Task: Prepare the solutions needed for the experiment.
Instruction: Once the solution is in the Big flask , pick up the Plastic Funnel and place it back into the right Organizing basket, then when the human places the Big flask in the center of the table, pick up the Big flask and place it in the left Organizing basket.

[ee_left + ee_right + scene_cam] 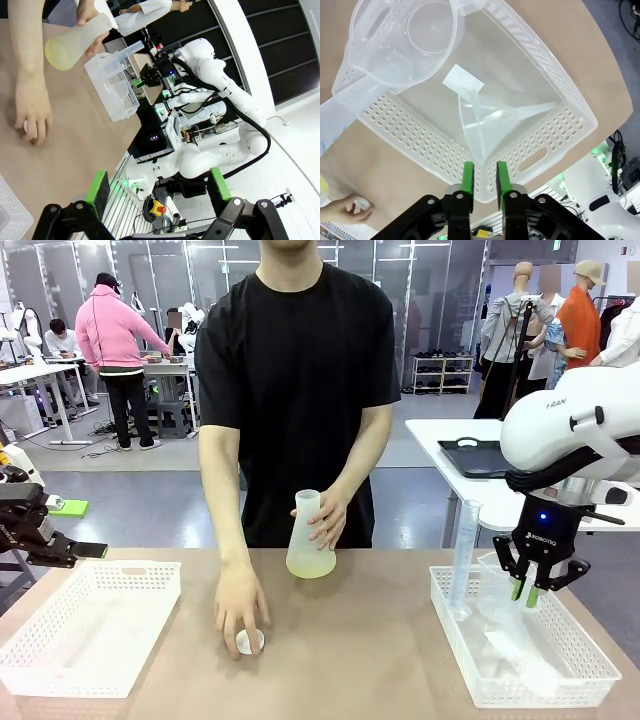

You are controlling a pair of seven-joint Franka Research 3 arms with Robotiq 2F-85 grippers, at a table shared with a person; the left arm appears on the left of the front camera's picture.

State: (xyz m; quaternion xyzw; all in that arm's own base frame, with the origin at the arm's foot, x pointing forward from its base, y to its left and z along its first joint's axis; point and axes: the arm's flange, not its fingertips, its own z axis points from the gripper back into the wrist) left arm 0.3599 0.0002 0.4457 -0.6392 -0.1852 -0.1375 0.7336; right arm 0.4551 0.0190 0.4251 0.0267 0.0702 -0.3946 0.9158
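Solution (311, 566), pale yellow and a little cloudy, lies low in the frosted conical flask (309, 530). A person's hand (330, 522) holds the flask by its neck over the middle of the worktop (380, 640); whether its base touches the top I cannot tell. The person's other hand (240, 605) rests on the worktop by a small white cap (250, 642).

The right pincer (484, 176) hangs over the right basket (598, 660), its jaws narrow with nothing between them. In that basket lie a clear funnel (490, 125) on its side, a handled measuring jug (405, 40) and a tall graduated cylinder (465, 560). The left pincer (159, 189) waits at the left side near the left basket (130, 565), jaws wide and empty.

The step in hand looks like putting the funnel back in the right basket. To do it well, the right pincer should probably finish opening before it draws up and away, leaving the funnel in the basket. The funnel's wide mouth lies close to the basket wall beneath the fingers, so a sideways move risks striking the rim. Thin clear plastic may slip or flex, so a gentle squeeze across a firm section seems wise. The pincer should go straight up, clear of the jug and cylinder.
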